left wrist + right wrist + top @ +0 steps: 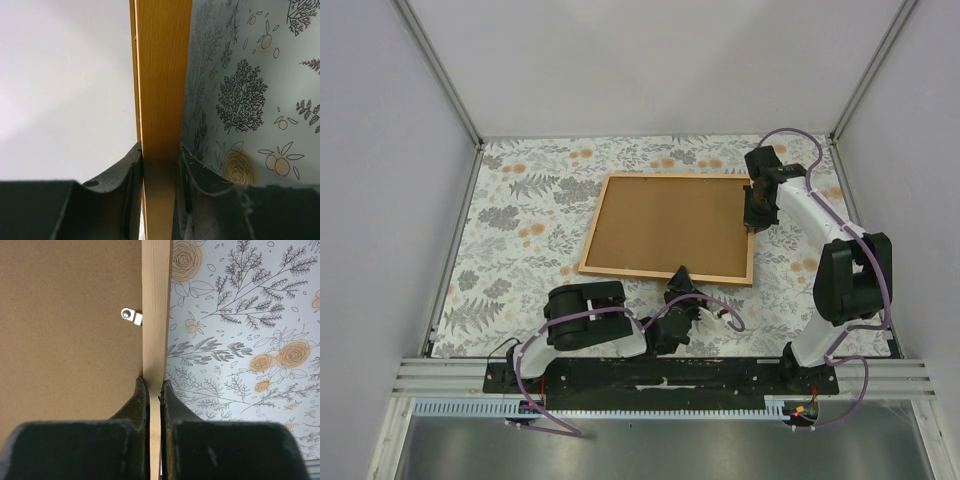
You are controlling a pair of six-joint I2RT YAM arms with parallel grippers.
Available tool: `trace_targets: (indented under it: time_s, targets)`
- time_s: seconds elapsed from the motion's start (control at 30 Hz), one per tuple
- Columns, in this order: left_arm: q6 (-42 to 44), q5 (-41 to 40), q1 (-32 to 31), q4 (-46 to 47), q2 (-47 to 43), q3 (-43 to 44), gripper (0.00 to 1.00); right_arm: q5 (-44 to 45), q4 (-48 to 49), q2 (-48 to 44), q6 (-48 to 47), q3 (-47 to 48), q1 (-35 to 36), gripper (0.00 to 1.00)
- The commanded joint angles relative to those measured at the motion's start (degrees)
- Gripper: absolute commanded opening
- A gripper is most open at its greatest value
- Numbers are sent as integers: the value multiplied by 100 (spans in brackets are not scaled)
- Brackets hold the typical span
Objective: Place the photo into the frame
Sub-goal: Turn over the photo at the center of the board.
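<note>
Frame (620, 271) lying back-up on the floral cloth (520, 220), with both grippers clamping its rails.
I am seeing the brown board (670, 225) filling it, a little right of centre. My right gripper (756, 222) is pinching the right rail tight about midway along, just short of a metal clip (132, 315). My left gripper (680, 283) is pressing both fingers against the near rail. Something white is showing along one side there, and I cannot tell what.

White arm links (802, 208), black joints (585, 302), looping purple cables (790, 131); left hand (160, 152) and right hand (155, 385) matte black.
</note>
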Motion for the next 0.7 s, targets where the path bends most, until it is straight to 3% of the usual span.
trace_targets:
  time_s: [0.0,0.07,0.13,0.3,0.4,0.57,0.67]
  targets:
    - [368,-427,50,1987,64,270,16,-49,20,-336,4,214,9,0]
    - [457,-462,50,2050,3,314,10,-67,11,-362,4,223,9,0]
    - [510,-506,59,2032,-120,349,2,-49,11,-397,4,232,1,13]
    - [387,-699,59,1498,-533,472,2,-102,64,-520,22,284,1,55]
    - [466,-831,50,1426,-718,472,2,-102,108,-661,83,346,-34,71]
    - [773,-1042,50,847,-947,761,2,-189,187,-1012,197,574,-201,85]
    - [486,-1112,59,-256,-1262,1025,2,-172,248,-1223,302,759,-351,87]
